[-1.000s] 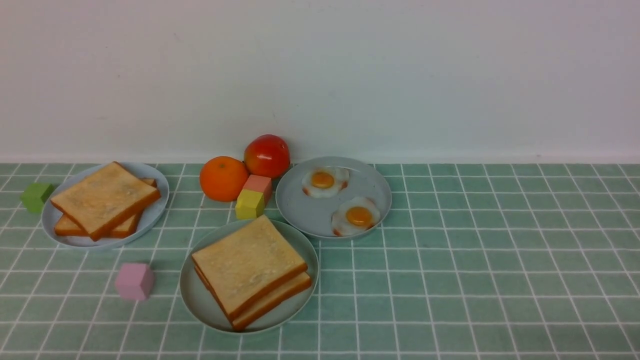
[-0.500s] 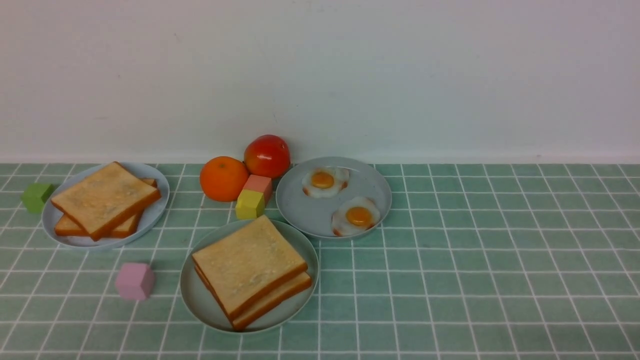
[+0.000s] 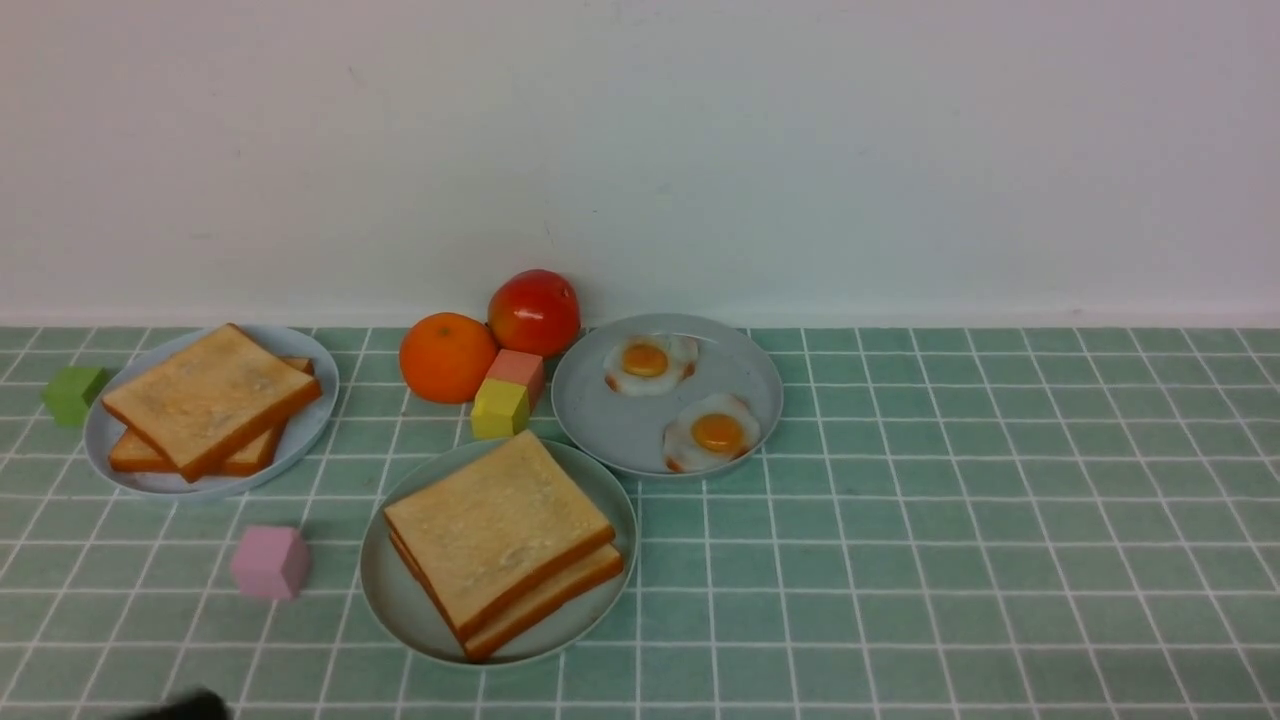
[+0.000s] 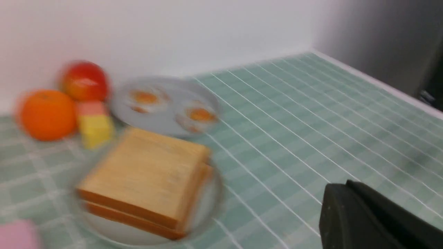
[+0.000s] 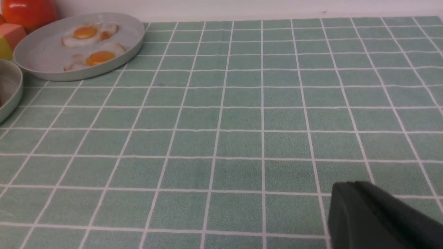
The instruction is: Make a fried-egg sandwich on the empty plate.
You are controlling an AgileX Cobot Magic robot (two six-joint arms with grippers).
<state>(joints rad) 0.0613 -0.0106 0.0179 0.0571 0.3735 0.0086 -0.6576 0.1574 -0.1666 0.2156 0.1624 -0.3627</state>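
The fried-egg sandwich [image 3: 503, 545] is seen lying on the pale mint-green plate [image 3: 392, 590], near the front of the green tiled cloth [image 3: 950, 520]: two toast slices stacked, the upper one skewed a little over the lower. No egg can be made out between the slices from the front, and the left wrist view is too blurred for it to be settled there. Behind and to the right, a grey-blue plate [image 3: 610, 420] is found with two fried eggs [image 3: 712, 432] lying apart on it, and its rim almost meets the sandwich plate. Another grey-blue plate [image 3: 310, 420] is placed far left, with a second pile of toast [image 3: 210, 398] on it. Between the two rear plates, an orange [image 3: 447, 356] and a tomato [image 3: 534, 312] are set side by side, with a pink-orange block [image 3: 516, 369] and a yellow block [image 3: 499, 408] just in front of them. A green cube [image 3: 72, 393] is seen beside the left plate, and a pink cube [image 3: 268, 562] just left of the sandwich plate.

The left gripper [image 4: 373, 221] is shown only as a dark edge low in its wrist view, clenched and with nothing grasped, off to one side of the sandwich. The right gripper [image 5: 377, 218] is likewise clenched and without a load, over bare cloth, well apart from the egg plate.
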